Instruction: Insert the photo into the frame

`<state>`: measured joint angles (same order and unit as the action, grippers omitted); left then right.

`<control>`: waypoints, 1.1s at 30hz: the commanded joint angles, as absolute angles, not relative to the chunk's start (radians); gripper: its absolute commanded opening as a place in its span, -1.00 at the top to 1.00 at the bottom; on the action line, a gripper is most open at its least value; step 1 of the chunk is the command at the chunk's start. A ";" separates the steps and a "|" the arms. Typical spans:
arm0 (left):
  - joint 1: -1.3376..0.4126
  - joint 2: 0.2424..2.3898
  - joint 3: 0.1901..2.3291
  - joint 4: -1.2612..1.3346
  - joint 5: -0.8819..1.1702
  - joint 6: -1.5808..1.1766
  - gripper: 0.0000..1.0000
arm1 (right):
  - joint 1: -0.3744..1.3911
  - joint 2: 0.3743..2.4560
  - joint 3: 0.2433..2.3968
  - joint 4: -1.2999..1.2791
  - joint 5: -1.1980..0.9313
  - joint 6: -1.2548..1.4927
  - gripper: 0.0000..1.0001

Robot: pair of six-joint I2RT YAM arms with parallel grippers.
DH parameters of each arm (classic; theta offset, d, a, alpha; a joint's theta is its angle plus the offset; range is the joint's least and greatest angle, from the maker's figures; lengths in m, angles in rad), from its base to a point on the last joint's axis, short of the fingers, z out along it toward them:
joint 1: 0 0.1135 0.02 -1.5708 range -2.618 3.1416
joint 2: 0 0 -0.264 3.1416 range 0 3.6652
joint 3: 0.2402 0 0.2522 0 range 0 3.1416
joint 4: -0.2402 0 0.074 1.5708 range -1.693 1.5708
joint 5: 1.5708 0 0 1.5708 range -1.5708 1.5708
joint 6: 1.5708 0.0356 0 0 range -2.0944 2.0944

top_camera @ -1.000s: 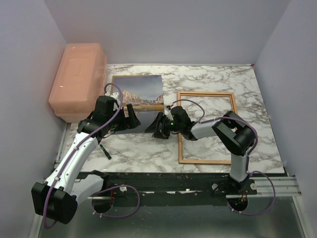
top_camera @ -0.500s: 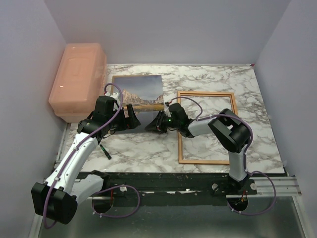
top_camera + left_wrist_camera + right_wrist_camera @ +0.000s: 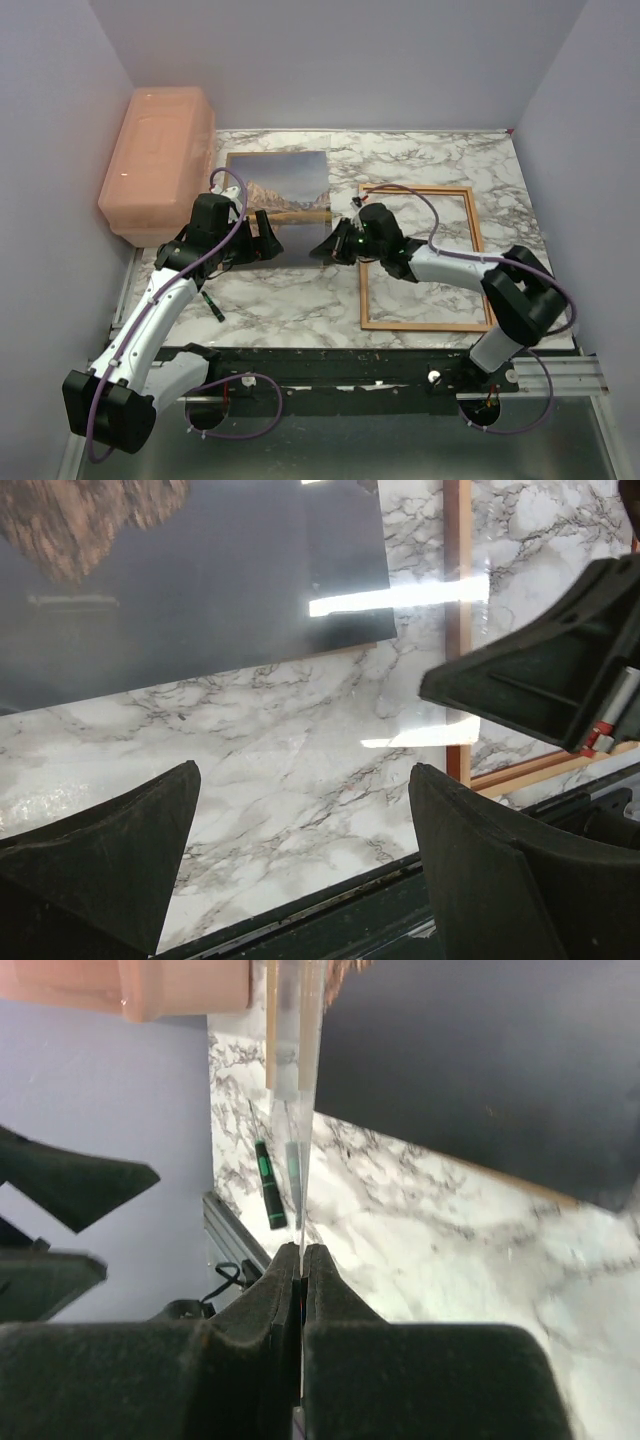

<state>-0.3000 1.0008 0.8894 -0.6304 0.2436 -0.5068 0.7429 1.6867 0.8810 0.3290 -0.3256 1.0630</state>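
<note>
The photo [image 3: 285,190], a mountain-and-lake print, lies on the marble at centre left; its dark lower part shows in the left wrist view [image 3: 200,590] and the right wrist view [image 3: 480,1060]. The light-wood frame [image 3: 420,325] lies flat to its right, all four sides visible [image 3: 457,630]. My right gripper [image 3: 324,246] sits at the photo's near right corner, rolled on its side. It is shut [image 3: 301,1250] on a thin glossy sheet edge seen edge-on, a clear sheet separate from the photo. My left gripper [image 3: 265,237] hovers open [image 3: 303,780] over the photo's near edge, holding nothing.
A pink lidded box [image 3: 158,160] stands at the far left against the wall. A black-and-green pen [image 3: 212,300] lies on the marble near the left arm, also in the right wrist view [image 3: 267,1180]. A black rail [image 3: 330,365] runs along the table's near edge.
My right gripper has closed from open to shut at the photo's corner. Its elbow has swung out to the right and the gripper has shifted slightly right. The left arm has not moved.
</note>
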 commanded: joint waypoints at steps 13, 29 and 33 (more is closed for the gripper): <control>-0.293 0.980 0.899 -0.606 0.282 -0.525 -0.75 | 0.740 1.034 0.569 -0.365 -0.082 1.000 0.86; -0.293 0.977 0.893 -0.609 0.285 -0.525 -0.75 | 0.657 1.154 0.694 -0.498 0.031 0.896 -0.85; -0.293 0.973 0.896 -0.610 0.288 -0.523 -0.75 | 0.519 1.198 0.669 -0.370 -0.136 0.840 -0.84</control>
